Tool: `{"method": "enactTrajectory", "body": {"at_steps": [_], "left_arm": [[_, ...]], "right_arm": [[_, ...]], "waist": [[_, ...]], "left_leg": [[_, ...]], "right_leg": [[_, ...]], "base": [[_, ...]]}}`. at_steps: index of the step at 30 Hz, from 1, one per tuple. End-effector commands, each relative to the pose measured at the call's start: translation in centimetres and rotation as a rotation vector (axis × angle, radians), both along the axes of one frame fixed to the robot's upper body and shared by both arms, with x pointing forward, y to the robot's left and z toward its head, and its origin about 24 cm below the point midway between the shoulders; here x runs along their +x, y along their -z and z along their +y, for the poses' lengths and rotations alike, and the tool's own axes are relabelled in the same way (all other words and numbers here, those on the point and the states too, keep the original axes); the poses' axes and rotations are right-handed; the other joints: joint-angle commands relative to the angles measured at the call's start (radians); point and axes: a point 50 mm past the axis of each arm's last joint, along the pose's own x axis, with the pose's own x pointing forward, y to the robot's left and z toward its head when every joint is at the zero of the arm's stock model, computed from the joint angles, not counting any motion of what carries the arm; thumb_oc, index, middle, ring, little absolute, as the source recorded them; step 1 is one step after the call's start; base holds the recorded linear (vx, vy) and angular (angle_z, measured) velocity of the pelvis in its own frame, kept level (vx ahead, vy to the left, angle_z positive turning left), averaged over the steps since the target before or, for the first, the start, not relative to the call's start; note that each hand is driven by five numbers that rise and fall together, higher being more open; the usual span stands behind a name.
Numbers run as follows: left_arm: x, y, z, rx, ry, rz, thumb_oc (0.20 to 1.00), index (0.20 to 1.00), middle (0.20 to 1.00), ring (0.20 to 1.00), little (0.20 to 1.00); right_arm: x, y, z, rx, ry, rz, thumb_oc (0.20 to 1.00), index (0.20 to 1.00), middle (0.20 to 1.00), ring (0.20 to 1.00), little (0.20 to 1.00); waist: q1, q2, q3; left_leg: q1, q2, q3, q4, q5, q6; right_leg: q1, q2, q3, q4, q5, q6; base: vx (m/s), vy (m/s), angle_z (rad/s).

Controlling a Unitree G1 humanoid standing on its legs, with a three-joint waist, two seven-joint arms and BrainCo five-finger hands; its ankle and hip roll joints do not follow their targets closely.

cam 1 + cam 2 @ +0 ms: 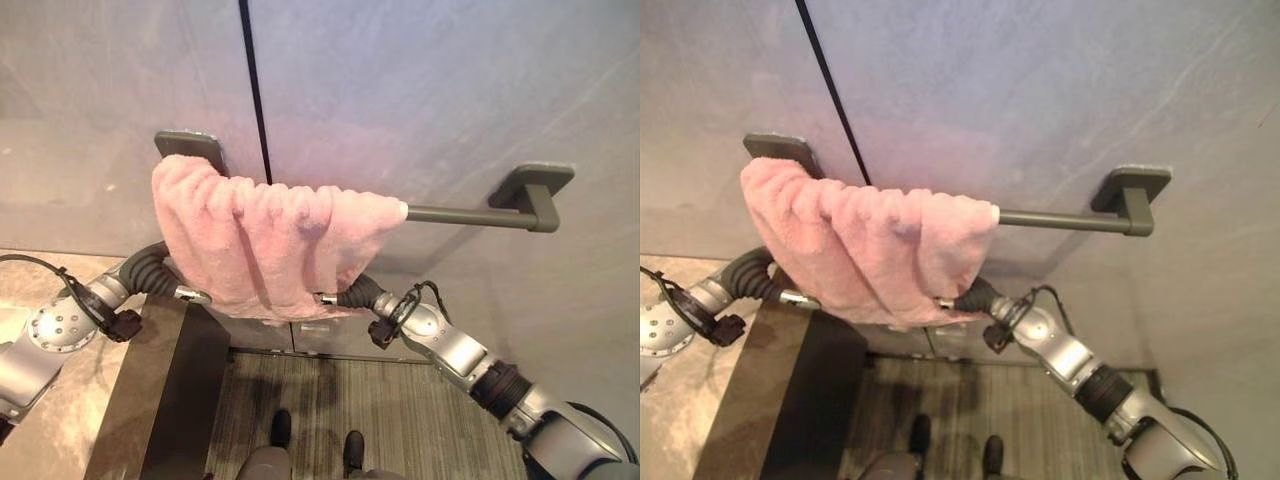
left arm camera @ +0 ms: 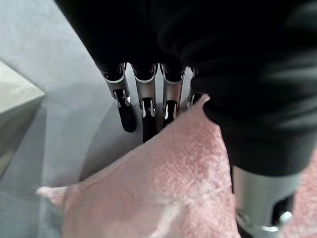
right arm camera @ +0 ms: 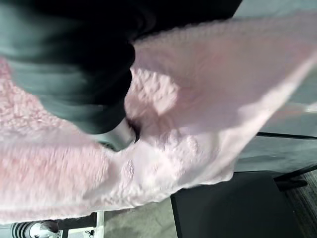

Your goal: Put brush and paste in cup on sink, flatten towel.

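Observation:
A pink towel (image 1: 270, 240) hangs bunched over the left half of a dark grey wall bar (image 1: 460, 214). My left hand (image 1: 190, 295) reaches under the towel's lower left edge. In the left wrist view its fingers (image 2: 143, 104) reach along the wall behind the cloth, and its thumb (image 2: 262, 198) lies on the near side. My right hand (image 1: 355, 293) is at the towel's lower right edge, mostly buried in the cloth. In the right wrist view its thumb (image 3: 119, 139) presses into gathered folds of the towel (image 3: 198, 99).
The right half of the bar is bare, ending in a bracket (image 1: 535, 185). A stone counter with a dark front (image 1: 170, 400) stands at the lower left. A grey ribbed mat (image 1: 400, 410) covers the floor below. A black seam (image 1: 255, 90) runs down the wall.

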Motion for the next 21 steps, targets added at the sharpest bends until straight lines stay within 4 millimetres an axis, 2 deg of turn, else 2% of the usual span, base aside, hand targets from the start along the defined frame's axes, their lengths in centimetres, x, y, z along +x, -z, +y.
{"method": "enactTrajectory", "body": {"at_steps": [1, 2, 4, 9, 10, 13, 14, 15, 16, 17, 19, 21], "left_arm": [[0.7, 0.8, -0.3, -0.042, -0.001, -0.005, 0.266, 0.266, 0.266, 0.266, 0.266], [0.6, 1.2, -0.6, -0.059, 0.009, 0.012, 0.200, 0.200, 0.200, 0.200, 0.200], [0.4, 2.2, -1.2, -0.127, 0.026, 0.053, 0.200, 0.200, 0.200, 0.200, 0.200], [-0.3, 2.7, -1.4, -0.148, 0.042, 0.084, 0.200, 0.200, 0.200, 0.200, 0.200], [-0.9, 2.9, -1.5, -0.165, 0.053, 0.104, 0.200, 0.200, 0.200, 0.200, 0.200], [-1.9, 2.3, -1.9, -0.264, 0.078, 0.093, 0.200, 0.200, 0.200, 0.200, 0.200], [-2.5, 1.4, -2.1, -0.315, 0.082, 0.041, 0.200, 0.200, 0.200, 0.200, 0.200], [-2.5, 1.4, -2.1, -0.315, 0.080, 0.042, 0.200, 0.200, 0.200, 0.200, 0.200], [-3.2, 0.2, -2.6, -0.320, 0.111, -0.011, 0.200, 0.200, 0.200, 0.200, 0.200], [-4.3, -2.0, -2.3, -0.232, 0.105, -0.144, 0.200, 0.200, 0.200, 0.200, 0.200], [-6.1, -5.2, -2.8, -0.161, 0.136, -0.311, 0.200, 0.200, 0.200, 0.200, 0.200], [-6.8, -5.8, -2.6, -0.292, 0.133, -0.336, 0.200, 0.200, 0.200, 0.200, 0.200]], "right_arm": [[-0.5, -2.1, 0.3, 0.098, -0.038, -0.052, 0.200, 0.200, 0.200, 0.200, 0.200], [-0.8, -2.0, -0.1, 0.103, -0.036, -0.045, 0.200, 0.200, 0.200, 0.200, 0.200], [-1.6, -1.4, -1.8, 0.124, -0.011, -0.004, 0.200, 0.200, 0.200, 0.200, 0.200], [-2.5, -1.0, -3.4, 0.149, 0.017, 0.034, 0.200, 0.200, 0.200, 0.200, 0.200], [-3.1, -1.0, -4.4, 0.168, 0.025, 0.052, 0.200, 0.200, 0.200, 0.200, 0.200], [-4.5, -2.1, -5.9, 0.247, 0.009, 0.063, 0.200, 0.200, 0.200, 0.200, 0.200], [-5.0, -3.1, -6.7, 0.278, 0.014, 0.034, 0.200, 0.200, 0.200, 0.200, 0.200], [-5.1, -3.1, -6.7, 0.278, 0.013, 0.035, 0.200, 0.200, 0.200, 0.200, 0.200], [-5.5, -4.2, -7.2, 0.292, 0.008, -0.012, 0.200, 0.200, 0.200, 0.200, 0.200], [-6.1, -4.9, -8.1, 0.323, 0.034, -0.052, 0.200, 0.200, 0.200, 0.200, 0.200], [-6.7, -6.3, -8.6, 0.374, 0.045, -0.113, 0.200, 0.200, 0.200, 0.200, 0.200], [-7.5, -6.4, -8.6, 0.457, 0.031, -0.094, 0.200, 0.200, 0.200, 0.200, 0.200]], "waist": [[-0.033, -0.014, -0.062], [-0.042, -0.012, -0.070], [-0.066, -0.006, -0.084], [-0.081, 0.003, -0.089], [-0.089, 0.006, -0.094], [-0.096, 0.006, -0.108], [-0.097, 0.004, -0.113], [-0.099, 0.004, -0.113], [-0.097, 0.003, -0.116], [-0.086, 0.000, -0.120], [-0.080, -0.003, -0.123], [-0.081, -0.007, -0.123]], "left_leg": [[0.037, -0.015, 0.048, 0.006, -0.045, 0.006], [0.046, -0.014, 0.050, 0.006, -0.050, 0.005], [0.069, -0.012, 0.054, 0.006, -0.059, 0.004], [0.090, -0.011, 0.059, 0.006, -0.069, 0.005], [0.102, -0.009, 0.061, 0.006, -0.072, 0.003], [0.118, -0.003, 0.056, 0.006, -0.072, -0.005], [0.121, 0.000, 0.053, 0.006, -0.072, -0.008], [0.122, 0.000, 0.053, 0.006, -0.072, -0.008], [0.122, 0.003, 0.050, 0.006, -0.071, -0.010], [0.121, 0.006, 0.044, 0.006, -0.071, -0.013], [0.111, 0.009, 0.036, 0.006, -0.060, -0.015], [0.117, 0.010, 0.030, 0.006, -0.067, -0.015]], "right_leg": [[0.005, -0.095, 0.026, 0.015, 0.035, 0.095], [0.010, -0.094, 0.028, 0.015, 0.032, 0.096], [0.021, -0.094, 0.029, 0.025, 0.021, 0.095], [0.027, -0.092, 0.032, 0.045, 0.010, 0.096], [0.034, -0.092, 0.033, 0.052, 0.005, 0.096], [0.057, -0.092, 0.026, 0.045, -0.001, 0.095], [0.067, -0.091, 0.019, 0.038, -0.003, 0.094], [0.068, -0.091, 0.018, 0.037, -0.003, 0.094], [0.071, -0.091, 0.016, 0.033, -0.005, 0.094], [0.077, -0.089, 0.007, 0.028, -0.008, 0.093], [0.073, -0.087, -0.002, 0.025, -0.002, 0.091], [0.084, -0.088, -0.008, 0.020, -0.009, 0.092]], "base": [[0.07, 0.027, -0.16], [0.11, 0.038, -0.09], [0.08, 0.021, 0.01], [0.02, 0.004, -0.05], [0.06, -0.009, -0.06], [0.04, -0.030, -0.12], [0.01, -0.032, -0.12], [0.01, -0.034, -0.01], [0.02, -0.039, 0.03], [0.02, -0.055, 0.04], [-0.02, -0.050, 0.02], [-0.01, -0.032, 0.25]]}}
